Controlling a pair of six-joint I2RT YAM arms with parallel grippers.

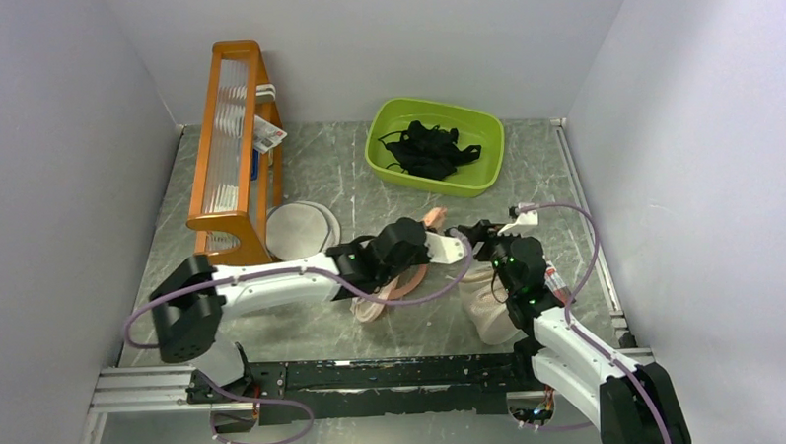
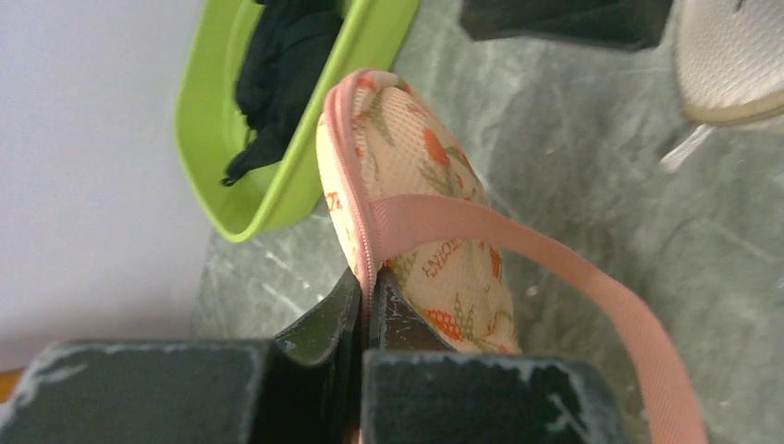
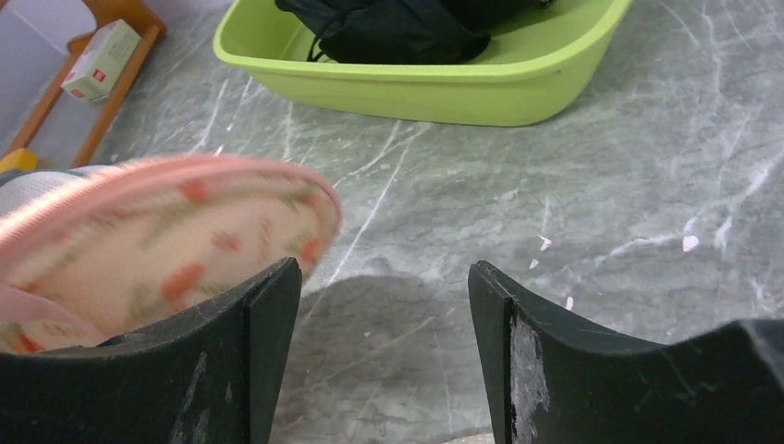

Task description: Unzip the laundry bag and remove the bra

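Grey marble table (image 1: 368,173). Orange rack (image 1: 231,149) at back left. Green tub (image 1: 467,185) at back centre, black garments (image 1: 428,147) inside. Laundry bag (image 2: 416,166) mid-table between the two arms, far lobe pointing toward the tub, pink strap (image 2: 518,245) across it. Left gripper (image 2: 368,301) clamped on the bag's pink zip edge. Right gripper (image 3: 384,277) spread apart, empty, just beside the bag's far end.
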